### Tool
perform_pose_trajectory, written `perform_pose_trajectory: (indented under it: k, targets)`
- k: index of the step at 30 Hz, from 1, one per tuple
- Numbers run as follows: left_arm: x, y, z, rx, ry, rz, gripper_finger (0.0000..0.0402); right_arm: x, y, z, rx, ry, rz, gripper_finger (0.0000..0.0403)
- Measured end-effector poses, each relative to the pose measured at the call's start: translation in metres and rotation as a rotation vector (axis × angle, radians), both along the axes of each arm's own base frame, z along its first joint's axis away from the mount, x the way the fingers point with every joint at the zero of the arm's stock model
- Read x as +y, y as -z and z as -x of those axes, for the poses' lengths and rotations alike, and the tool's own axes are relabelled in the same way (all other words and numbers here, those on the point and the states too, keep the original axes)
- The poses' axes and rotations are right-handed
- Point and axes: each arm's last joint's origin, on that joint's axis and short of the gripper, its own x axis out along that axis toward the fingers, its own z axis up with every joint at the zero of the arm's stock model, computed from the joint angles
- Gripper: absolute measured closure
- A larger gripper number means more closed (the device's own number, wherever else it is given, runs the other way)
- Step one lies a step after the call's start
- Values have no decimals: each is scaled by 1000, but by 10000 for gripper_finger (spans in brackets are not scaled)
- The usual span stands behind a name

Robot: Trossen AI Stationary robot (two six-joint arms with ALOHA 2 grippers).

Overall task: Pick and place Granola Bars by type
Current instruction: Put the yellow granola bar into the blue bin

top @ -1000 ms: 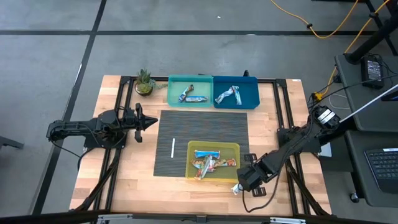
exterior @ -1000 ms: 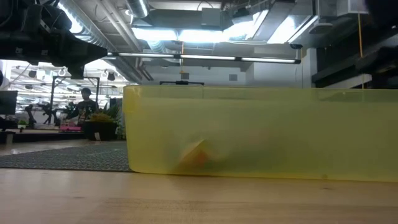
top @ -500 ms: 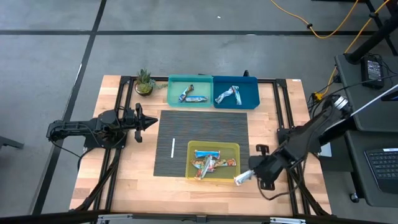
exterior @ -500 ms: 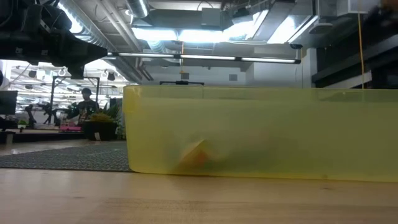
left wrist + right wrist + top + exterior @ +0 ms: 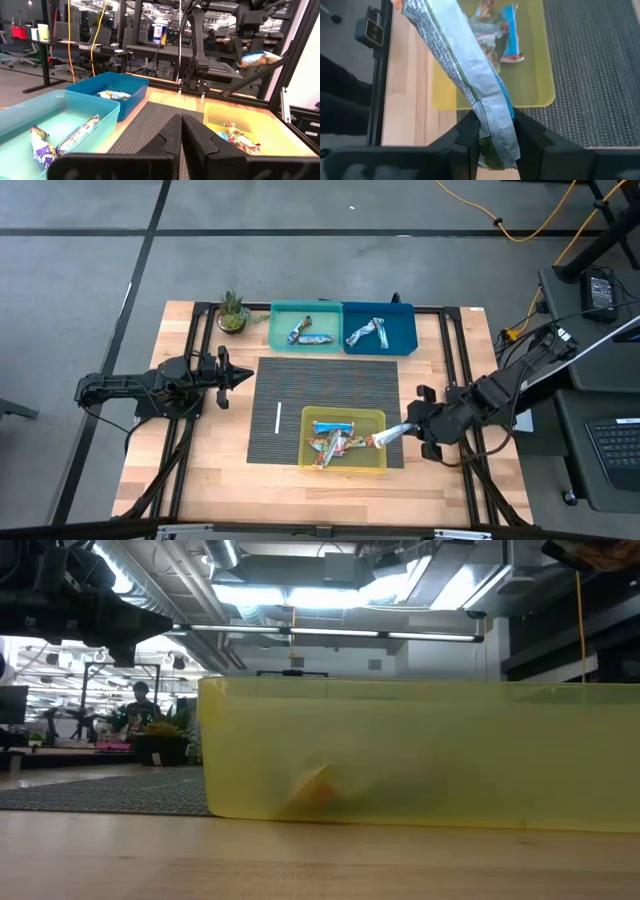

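My right gripper [image 5: 410, 432] hovers just right of the yellow tray [image 5: 345, 414], shut on a silver-blue granola bar [image 5: 389, 438] that reaches over the tray's right rim. That bar fills the right wrist view [image 5: 462, 65] and shows in the air in the left wrist view [image 5: 257, 59]. Several more bars [image 5: 335, 442] lie in the yellow tray, two in the teal tray [image 5: 309, 335], two in the blue tray [image 5: 366, 333]. My left gripper [image 5: 240, 377] waits shut at the mat's left edge. My right gripper pinches the silver-blue bar by one end [image 5: 492, 132] between its two fingers [image 5: 467, 140]. The fingers come steeply down from the table's right, in line with the bar's length. The bar is lifted clear and sticks out past the fingertips over the yellow tray [image 5: 540, 75].
A dark ribbed mat [image 5: 325, 380] lies mid-table with a thin white stick [image 5: 278, 418] on its left part. A small potted plant [image 5: 232, 312] stands left of the teal tray. Black frame rails [image 5: 450, 350] run along the table's sides. A person shows far off in the room [image 5: 140, 700].
My right gripper has risen from the table near the yellow tray's near-right corner and moved toward the far edge, carrying the bar. The bar is now lifted clear, and its free end has swung out over the tray's right rim.
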Motion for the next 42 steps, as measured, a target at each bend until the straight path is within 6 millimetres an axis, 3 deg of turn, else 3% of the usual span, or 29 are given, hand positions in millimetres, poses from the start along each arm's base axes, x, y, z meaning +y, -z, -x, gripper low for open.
perform_pose_trajectory:
  k: [7,21,42]
  targets:
    - [0,0,0,0,0,0,394,-15,-16,-6,-68,-45,57,306]
    - [0,0,0,0,0,0,393,-58,-81,-18,-236,-38,193,306]
    - [0,0,0,0,0,0,397,-125,-113,-10,-218,184,203,306]
